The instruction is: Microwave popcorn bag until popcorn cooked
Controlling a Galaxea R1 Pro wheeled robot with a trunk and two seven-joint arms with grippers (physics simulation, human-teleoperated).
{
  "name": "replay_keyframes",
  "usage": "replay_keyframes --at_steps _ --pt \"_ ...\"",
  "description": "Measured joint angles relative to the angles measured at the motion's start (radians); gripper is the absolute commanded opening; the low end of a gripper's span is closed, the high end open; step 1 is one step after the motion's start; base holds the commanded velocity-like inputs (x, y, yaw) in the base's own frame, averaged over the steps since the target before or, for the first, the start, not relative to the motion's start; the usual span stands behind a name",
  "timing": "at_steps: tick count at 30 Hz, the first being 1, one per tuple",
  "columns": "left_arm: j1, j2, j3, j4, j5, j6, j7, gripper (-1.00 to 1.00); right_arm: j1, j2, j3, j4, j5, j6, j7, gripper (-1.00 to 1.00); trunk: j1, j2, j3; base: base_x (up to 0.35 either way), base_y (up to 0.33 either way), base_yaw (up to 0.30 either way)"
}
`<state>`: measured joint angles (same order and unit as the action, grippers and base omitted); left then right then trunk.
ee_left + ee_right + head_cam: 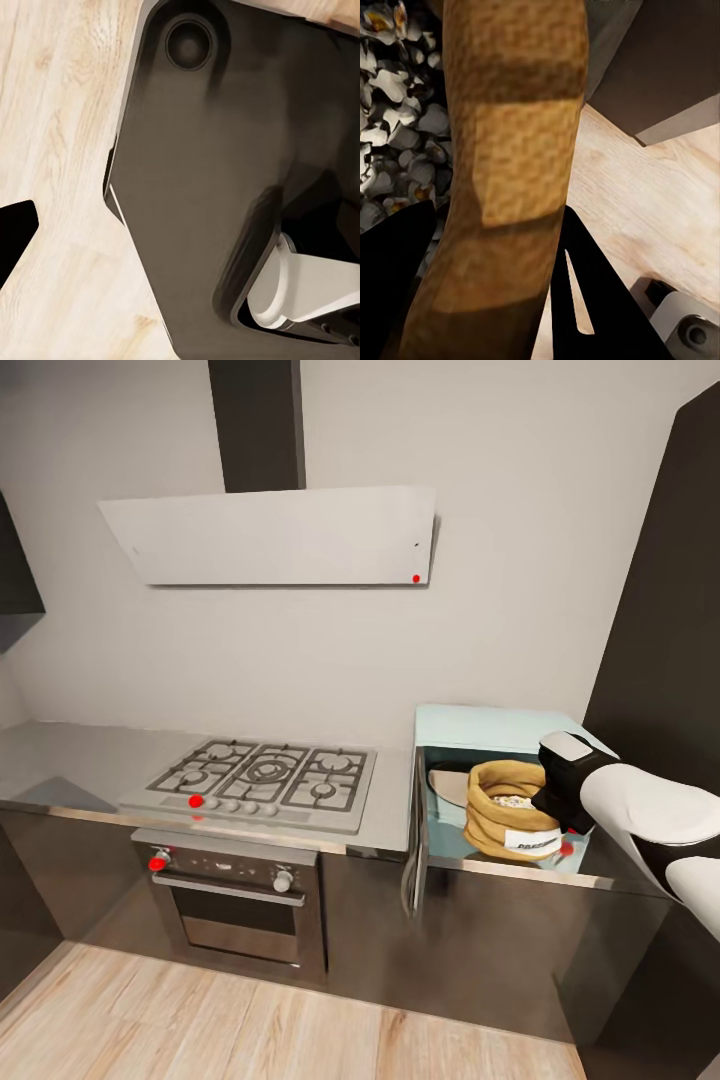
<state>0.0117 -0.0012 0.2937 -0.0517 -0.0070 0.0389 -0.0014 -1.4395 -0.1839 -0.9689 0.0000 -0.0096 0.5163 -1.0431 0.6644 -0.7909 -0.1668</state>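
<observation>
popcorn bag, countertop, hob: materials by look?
Popcorn bag: looks like coarse tan paper or fabric; grainy matte texture on its rolled rim, which the right gripper is clamped on.
Countertop: smooth grey slab, semi-gloss with soft reflections; stone or composite, can't tell.
Hob: brushed-steel-looking plate with dark grates, probably cast iron.

Lighting: even, soft, moderately bright; no single source visible. Counter (80, 760): dull sheen, faint reflections. Hood (275, 535): thin shadow on the wall beneath. Microwave (500, 728) interior: lightly shaded. Head view: wide-angle, straight lines lean toward the edges; slight softness throughout. Right wrist view: bag rim (514, 150) close and coarse-textured, fingers (585, 300) in black silhouette. Left wrist view: dark, smooth robot body (202, 187), soft gradients.
</observation>
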Motion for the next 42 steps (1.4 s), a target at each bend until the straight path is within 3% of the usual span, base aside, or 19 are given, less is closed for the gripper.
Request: replay_keyframes --at_steps 42 --pt "0.000 0.000 0.001 0.000 0.000 -0.002 0.000 1.00 0.003 0.001 0.003 0.003 -0.010 0.010 0.000 -1.00 0.000 0.000 0.000 0.105 0.000 0.000"
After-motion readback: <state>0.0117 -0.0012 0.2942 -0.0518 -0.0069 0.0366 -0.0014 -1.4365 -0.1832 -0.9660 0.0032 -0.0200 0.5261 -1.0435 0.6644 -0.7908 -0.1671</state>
